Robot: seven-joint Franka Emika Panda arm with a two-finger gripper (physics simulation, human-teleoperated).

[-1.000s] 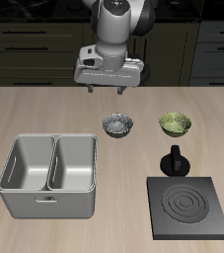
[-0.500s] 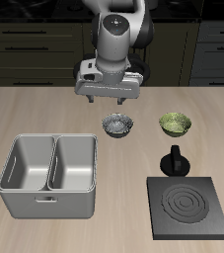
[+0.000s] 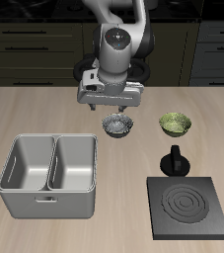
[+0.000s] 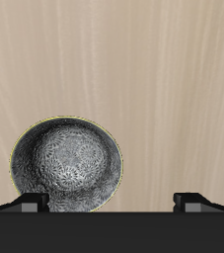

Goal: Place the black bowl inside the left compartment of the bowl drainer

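The black bowl [image 3: 117, 126] stands upright on the wooden table, its pale speckled inside showing; in the wrist view the black bowl [image 4: 66, 166] sits off centre, partly under one finger. My gripper [image 3: 110, 109] hangs open just above it and slightly farther back, holding nothing. In the wrist view the gripper [image 4: 111, 201] shows both fingertips [image 4: 30, 201] spread wide. The bowl drainer [image 3: 46, 203], a grey metal tub with two deep compartments, stands nearer the table's front edge, apart from the bowl; both compartments hold nothing.
A yellow-green bowl [image 3: 176, 124] sits beside the black bowl. A small black knobbed object [image 3: 175, 160] stands in front of it, and a flat black stove plate [image 3: 190, 208] lies near the front edge. Dark cabinets line the back.
The arm has come down and forward over the last second, bringing the open gripper from well above the table to just over the black bowl. The bowl has not moved.
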